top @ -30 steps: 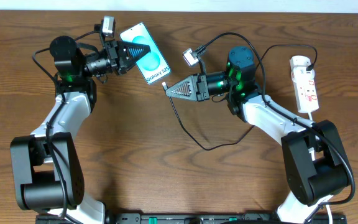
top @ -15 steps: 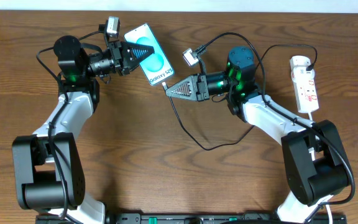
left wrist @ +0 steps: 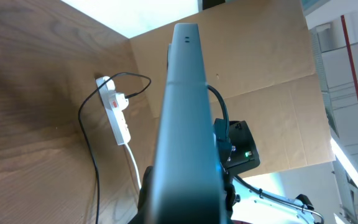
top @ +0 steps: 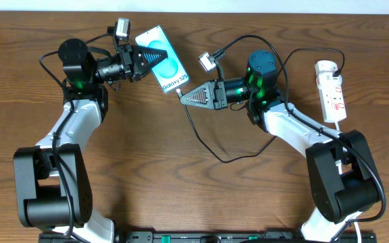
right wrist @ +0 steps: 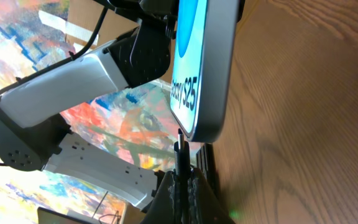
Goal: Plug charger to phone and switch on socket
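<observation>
Overhead: brown wood-grain table (top: 147, 169). The left pincer (top: 140, 58) is clamped across the phone (top: 162, 61), screen towards the camera, its lower end pointing at the right pincer (top: 183, 96). The right pincer is closed on the charger (top: 192, 125) at its connector end. The cable trails back beneath that arm in a loop. The socket (top: 331, 88) lies well behind the right pincer, beyond its elbow, with a plug and black cable in it.

Left wrist: the phone shows edge-on, rising straight ahead of the pincer, with cardboard panels behind. My own fingers are cut off at the bottom edge.

Right wrist: the connector stands up from between the fingers and meets the phone's lower edge.

Judgement: I should square the tip to the port and push slowly along the phone's long axis while the left pincer holds firm. Any tilt risks jamming.

I cannot tell whether the plug is seated or merely touching, since the rim hides the port. The socket's switch is too small to read.
</observation>
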Robot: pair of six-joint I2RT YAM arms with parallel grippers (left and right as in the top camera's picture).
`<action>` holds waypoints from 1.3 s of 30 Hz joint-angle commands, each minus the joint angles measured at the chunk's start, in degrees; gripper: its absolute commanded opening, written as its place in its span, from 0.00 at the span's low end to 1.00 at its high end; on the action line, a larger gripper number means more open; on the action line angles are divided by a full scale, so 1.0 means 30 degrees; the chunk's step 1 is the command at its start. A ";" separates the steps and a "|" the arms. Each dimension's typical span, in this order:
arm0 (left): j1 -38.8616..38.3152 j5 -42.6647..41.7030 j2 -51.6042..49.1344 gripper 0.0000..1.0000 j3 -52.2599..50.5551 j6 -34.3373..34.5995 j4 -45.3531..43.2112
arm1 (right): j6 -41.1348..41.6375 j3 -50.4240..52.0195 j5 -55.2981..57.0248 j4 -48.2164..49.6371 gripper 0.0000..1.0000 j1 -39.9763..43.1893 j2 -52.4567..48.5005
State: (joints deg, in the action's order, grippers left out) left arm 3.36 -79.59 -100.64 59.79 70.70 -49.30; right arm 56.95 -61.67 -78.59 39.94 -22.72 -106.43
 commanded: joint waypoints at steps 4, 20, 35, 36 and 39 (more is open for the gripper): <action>0.0015 -0.0342 0.0182 0.07 0.0685 -0.0044 -0.0160 | 0.0160 -0.0117 0.0087 0.0066 0.01 0.0087 -0.0138; 0.0015 -0.0627 0.0182 0.07 0.0685 -0.0051 -0.0168 | 0.0299 -0.0117 0.0299 0.0197 0.01 0.0189 -0.0138; 0.0015 -0.0707 0.0182 0.07 0.0678 -0.0109 -0.0168 | 0.0328 -0.0117 0.0663 0.0211 0.01 0.0189 -0.0138; 0.0015 -0.0758 0.0182 0.07 0.0685 -0.0153 -0.0175 | 0.0452 -0.0117 0.0656 0.0211 0.01 0.0189 -0.0138; 0.0015 -0.0954 0.0182 0.08 0.0685 -0.0437 -0.0168 | 0.0750 -0.0117 0.0648 0.0670 0.01 0.0182 -0.0138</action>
State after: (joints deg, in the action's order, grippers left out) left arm 3.36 -80.68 -100.64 59.79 70.52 -49.30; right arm 58.00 -61.67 -77.62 40.99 -22.68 -106.45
